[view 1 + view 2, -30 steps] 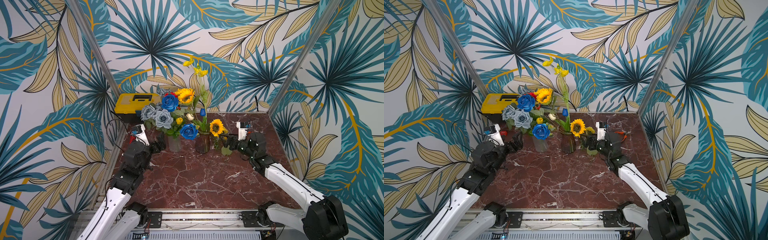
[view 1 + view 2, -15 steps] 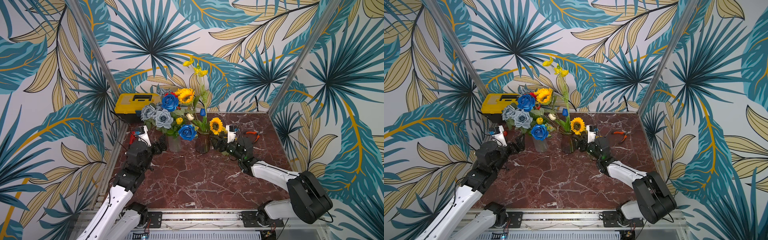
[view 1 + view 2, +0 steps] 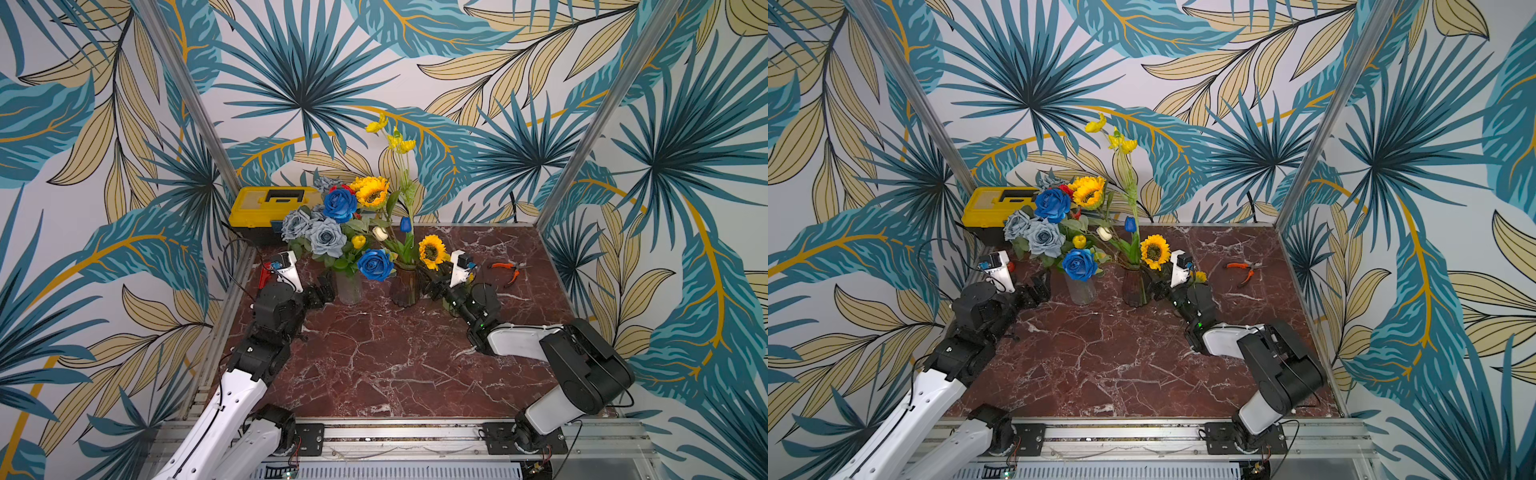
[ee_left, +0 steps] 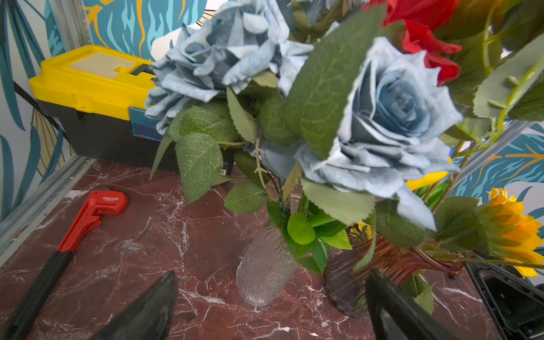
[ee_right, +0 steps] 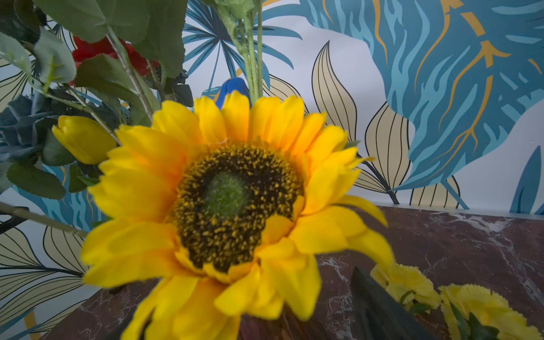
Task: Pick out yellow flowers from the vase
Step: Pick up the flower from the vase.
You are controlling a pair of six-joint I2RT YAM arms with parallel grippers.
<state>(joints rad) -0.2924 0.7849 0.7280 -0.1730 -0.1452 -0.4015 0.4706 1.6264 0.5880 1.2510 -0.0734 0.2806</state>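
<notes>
Red-brown marble makes the tabletop [image 3: 374, 365]. Two vases stand side by side toward the far edge, a clear glass vase [image 3: 348, 289] on the left and a brown glass vase [image 3: 404, 289] on the right.

A low sunflower [image 3: 431, 251] leans out to the right of the brown vase. A high sunflower [image 3: 372, 192] sits at the top of the bunch. Thin yellow flowers [image 3: 395, 139] stand tallest, and a small yellow bud [image 3: 358, 241] hides in the middle. Two yellow pompom flowers [image 5: 409, 282] lie on the tabletop by the right arm. Blue roses [image 3: 340, 204] and grey roses [image 3: 326, 237] fill the left side.

The left claw [image 3: 323, 291] is just left of the clear vase, with its fingers [image 4: 147, 309] wide apart and holding nothing. The right claw [image 3: 432, 286] is just right of the brown vase, under the low sunflower. It is spread apart too, and one dark finger [image 5: 379, 306] shows beside the big bloom.

A yellow toolbox [image 3: 270, 203] sits in the far left corner. A red wrench [image 4: 88, 215] lies near it, and orange pliers [image 3: 509, 270] lie far right.
</notes>
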